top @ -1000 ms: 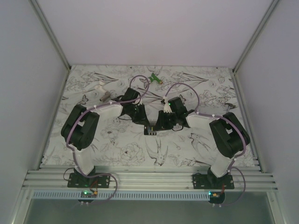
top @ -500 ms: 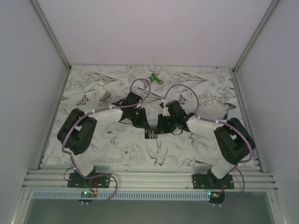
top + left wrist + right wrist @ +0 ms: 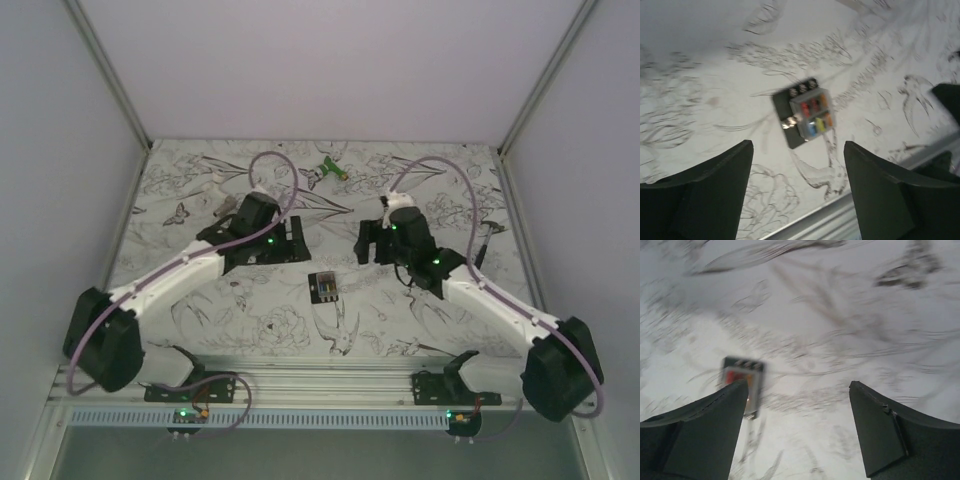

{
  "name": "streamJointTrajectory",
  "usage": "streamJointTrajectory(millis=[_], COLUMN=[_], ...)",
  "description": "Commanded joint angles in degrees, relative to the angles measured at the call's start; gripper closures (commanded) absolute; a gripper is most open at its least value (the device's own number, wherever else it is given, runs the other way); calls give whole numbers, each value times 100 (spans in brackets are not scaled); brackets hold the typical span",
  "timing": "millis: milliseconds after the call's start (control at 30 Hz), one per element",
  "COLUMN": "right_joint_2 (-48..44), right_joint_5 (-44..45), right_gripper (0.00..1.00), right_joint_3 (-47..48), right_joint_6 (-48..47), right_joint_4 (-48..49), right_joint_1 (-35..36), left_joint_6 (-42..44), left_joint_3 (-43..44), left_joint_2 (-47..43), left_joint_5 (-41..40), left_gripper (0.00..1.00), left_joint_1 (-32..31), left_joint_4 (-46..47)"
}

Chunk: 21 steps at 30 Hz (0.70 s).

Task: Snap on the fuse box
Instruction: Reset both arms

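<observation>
The fuse box (image 3: 323, 287) lies flat on the floral-print desk (image 3: 250, 310), between the 2 arms and touching neither. Left hand (image 3: 797, 145) and right hand (image 3: 798, 384) are spread wide, holding nothing. Red, yellow and blue fuses (image 3: 815, 117) show; any lettering is too blurred to read.
</observation>
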Motion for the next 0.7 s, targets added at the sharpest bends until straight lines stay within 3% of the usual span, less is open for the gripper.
streamJointTrajectory(millis=[0,200,367,567,667], right_joint_2=[-505,-1054,-1285,-1217,-1017], right_joint_5=[1864,2060,1813,1809,1876], right_gripper=[8,0,1,1,1], right_joint_3=[-344,-834,-1380,-2289,-2458], right_joint_6=[-499,-921,-1172,-2042,-2270], right_joint_4=[246,980,1776,3690,4195], right_joint_1=[-401,-1173,-1434,-1546,-1706], left_joint_6=[324,283,193,256,399], left_joint_3=[-537,-1218,-1710,-2112,-2116], left_joint_2=[-651,-1728,-2382,-2652,-2562], left_joint_5=[-1260,-1690,-1992,-2972,-3361], left_gripper=[20,10,1,0,0], left_joint_1=[428,1565,2181,2778,2959], left_joint_4=[-444,-570,-579,-362,-212])
